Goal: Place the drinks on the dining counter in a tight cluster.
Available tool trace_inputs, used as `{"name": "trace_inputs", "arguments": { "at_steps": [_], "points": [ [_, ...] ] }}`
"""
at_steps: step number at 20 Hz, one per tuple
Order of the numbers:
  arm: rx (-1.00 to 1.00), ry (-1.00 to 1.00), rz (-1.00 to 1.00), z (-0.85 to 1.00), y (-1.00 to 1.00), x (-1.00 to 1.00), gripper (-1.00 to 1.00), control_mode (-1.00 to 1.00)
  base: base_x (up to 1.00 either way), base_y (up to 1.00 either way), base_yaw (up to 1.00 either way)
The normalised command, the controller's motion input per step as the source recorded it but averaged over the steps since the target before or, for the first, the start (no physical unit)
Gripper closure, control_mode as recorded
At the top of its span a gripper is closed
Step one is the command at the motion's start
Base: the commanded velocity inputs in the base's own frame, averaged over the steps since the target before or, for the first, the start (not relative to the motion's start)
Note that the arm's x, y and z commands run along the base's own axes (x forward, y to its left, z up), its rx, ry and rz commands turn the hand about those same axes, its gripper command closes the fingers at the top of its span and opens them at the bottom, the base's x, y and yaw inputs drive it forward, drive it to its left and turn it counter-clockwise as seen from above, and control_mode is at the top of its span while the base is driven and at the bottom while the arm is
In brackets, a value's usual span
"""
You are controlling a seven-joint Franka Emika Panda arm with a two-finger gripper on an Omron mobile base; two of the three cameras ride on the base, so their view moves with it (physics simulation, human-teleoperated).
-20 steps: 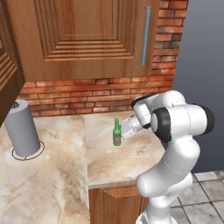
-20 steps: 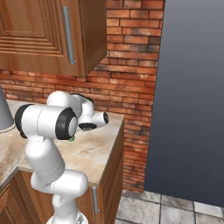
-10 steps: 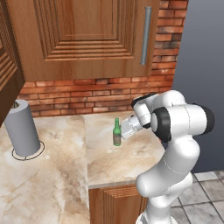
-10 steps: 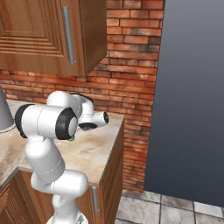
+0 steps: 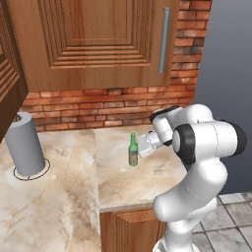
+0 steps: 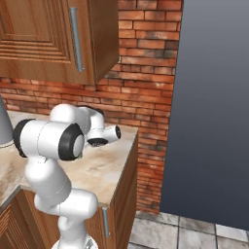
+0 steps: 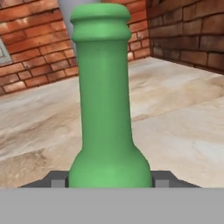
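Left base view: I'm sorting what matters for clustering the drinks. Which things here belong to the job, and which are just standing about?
Part of the job:
- green glass bottle, upright on the marble counter
- gripper, its tips either side of the bottle's shoulder

Just standing about:
- grey paper-towel roll on its ring base
- wooden wall cabinet
- brick wall

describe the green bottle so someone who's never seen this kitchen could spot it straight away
Find the marble counter under the wooden wall cabinet, against the brick wall. The green bottle stands upright near its right end, right at the tip of the white arm's gripper. It is slim, dark green and long-necked, unlike the fat grey paper towel roll at the far left.
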Motion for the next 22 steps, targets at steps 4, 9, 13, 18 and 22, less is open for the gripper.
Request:
{"name": "trace_inputs", "arguments": {
  "at_steps": [4,9,13,18,22],
  "points": [
    [0.00,-0.10,0.00,0.05,0.00,-0.53,1.00,-1.00,0.00,0.00,0.00],
    [0.00,-0.05,0.00,0.47,-0.02,-0.24,1.00,-1.00,0.00,0.00,0.00],
    [0.00,0.02,-0.02,0.86,-0.09,-0.20,1.00,-1.00,0.00,0.00,0.00],
    [0.00,0.12,-0.08,0.65,-0.19,-0.12,1.00,-1.00,0.00,0.00,0.00],
    [0.00,0.00,-0.05,0.13,-0.22,-0.41,1.00,-1.00,0.00,0.00,0.00]
  ]
}}
